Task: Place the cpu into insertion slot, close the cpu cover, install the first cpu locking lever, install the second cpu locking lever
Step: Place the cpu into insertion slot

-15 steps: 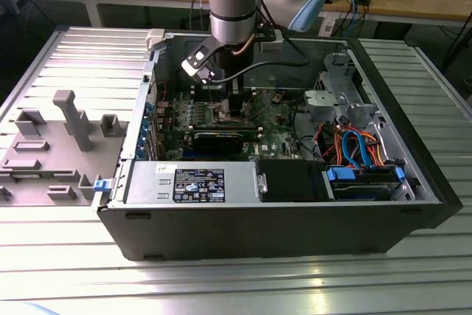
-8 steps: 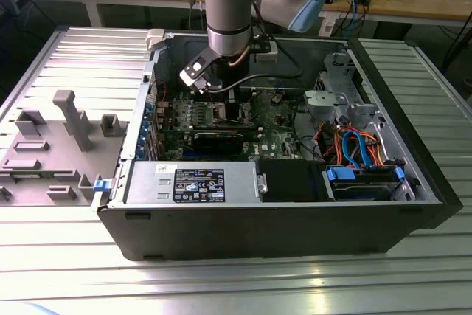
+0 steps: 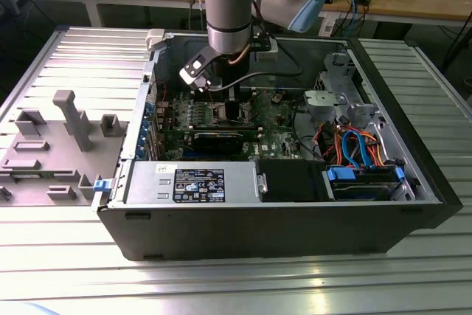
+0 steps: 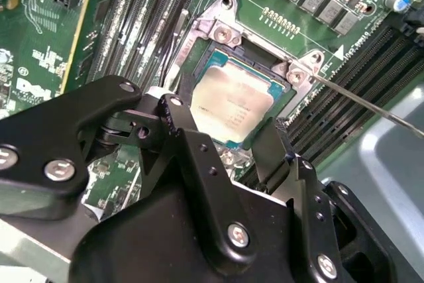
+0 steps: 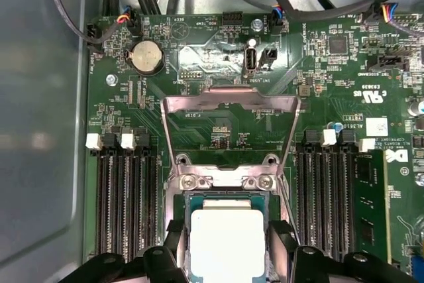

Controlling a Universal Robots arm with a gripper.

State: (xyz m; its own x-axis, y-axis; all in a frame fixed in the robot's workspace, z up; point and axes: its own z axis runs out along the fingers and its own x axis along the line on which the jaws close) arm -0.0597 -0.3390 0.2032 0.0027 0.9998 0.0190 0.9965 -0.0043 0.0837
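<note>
The cpu (image 5: 227,240), a square chip with a pale metal top, lies flat inside the insertion slot (image 5: 225,181), whose silvery rim shows around it. In both wrist views my gripper (image 5: 228,238) straddles the chip, one black finger (image 5: 173,233) beside each of two opposite edges, and it is open above it. The cpu cover (image 5: 228,103) stands swung open beyond the socket, with green board visible through its square opening. In the second wrist view the cpu (image 4: 232,101) sits between the fingers of the gripper (image 4: 228,130), and a thin locking lever (image 4: 361,103) sticks out from the socket corner. In the exterior view the gripper (image 3: 221,94) reaches down into the open computer case.
Black memory slots (image 5: 126,197) run along both sides of the socket. In the exterior view a power supply (image 3: 195,182) lines the case's near wall and a bundle of coloured cables (image 3: 354,145) lies toward that view's right. A grey parts fixture (image 3: 51,145) sits on the table at its left.
</note>
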